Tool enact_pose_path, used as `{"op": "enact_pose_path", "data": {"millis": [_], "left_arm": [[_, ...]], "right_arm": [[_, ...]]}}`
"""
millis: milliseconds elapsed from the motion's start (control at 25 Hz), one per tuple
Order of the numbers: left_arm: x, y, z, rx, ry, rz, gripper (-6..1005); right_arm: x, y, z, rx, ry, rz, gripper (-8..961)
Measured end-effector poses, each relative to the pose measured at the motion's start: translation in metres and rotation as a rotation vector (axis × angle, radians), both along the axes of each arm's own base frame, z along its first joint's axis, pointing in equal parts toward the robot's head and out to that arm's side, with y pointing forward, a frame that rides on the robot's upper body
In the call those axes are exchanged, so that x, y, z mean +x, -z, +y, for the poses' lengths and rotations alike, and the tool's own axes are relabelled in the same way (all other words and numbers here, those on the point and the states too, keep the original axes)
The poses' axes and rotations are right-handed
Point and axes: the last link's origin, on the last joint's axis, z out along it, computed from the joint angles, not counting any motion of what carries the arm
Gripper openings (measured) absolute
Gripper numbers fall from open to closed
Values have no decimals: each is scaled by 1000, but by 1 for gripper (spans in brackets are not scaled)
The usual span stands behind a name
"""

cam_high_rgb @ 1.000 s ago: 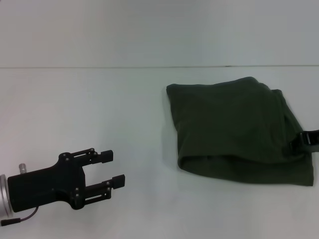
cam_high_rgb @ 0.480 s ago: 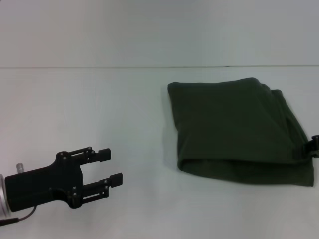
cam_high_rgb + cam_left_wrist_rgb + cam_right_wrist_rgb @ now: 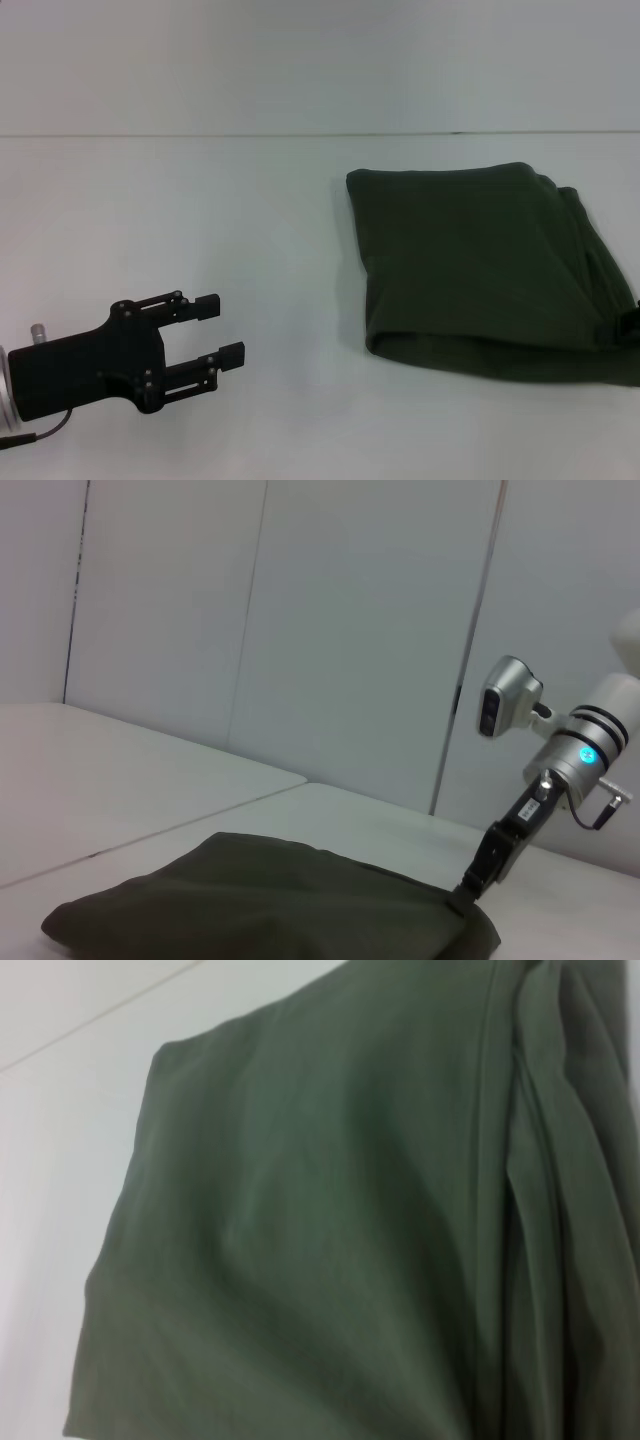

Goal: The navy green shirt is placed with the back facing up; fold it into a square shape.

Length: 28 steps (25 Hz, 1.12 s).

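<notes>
The navy green shirt point(image 3: 480, 270) is lying folded on the white desk point(image 3: 200, 200), soft and limp. The left pincer point(image 3: 222, 330) is waiting released, well apart from the shirt. The right pincer point(image 3: 470, 888) is touching the shirt's layered edge, its grip I cannot tell; that edge looks best for holding.

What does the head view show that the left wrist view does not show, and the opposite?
Only the head view shows the left gripper, open, low over the white table on the robot's left, well apart from the shirt. It also shows the folded shape from above, roughly four-sided, with loose layers at its right edge.

Only the left wrist view shows the right arm coming down to the shirt's far corner, with the right gripper at the cloth; whether it is open or shut cannot be told.

Both show the navy green shirt folded on the table.
</notes>
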Motion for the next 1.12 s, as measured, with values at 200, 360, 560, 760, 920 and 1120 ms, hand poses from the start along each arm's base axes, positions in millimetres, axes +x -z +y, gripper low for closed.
{"op": "enact_pose_path", "data": {"millis": [200,360,560,760,920,1120], "left_arm": [[1,-1,1,0,-4,-6,671],[2,-3,4,-8,-33,-30,671],[5,-8,8,-25,-88,-84,672],[10,-10,14,-72,-145,-144,672],[15,-9,18,-120,-193,-197,672],[20,-6,24,-183,-257,-260,672]], "right_arm": [[7,0,-6,30,7,20,27],[10,-8,-14,73,-16,87,29],[21,-21,-26,165,-19,142,31],[26,-34,-43,294,-126,207,112],[19,-38,-56,465,-336,248,274],[7,-19,-55,575,-565,173,626]]}}
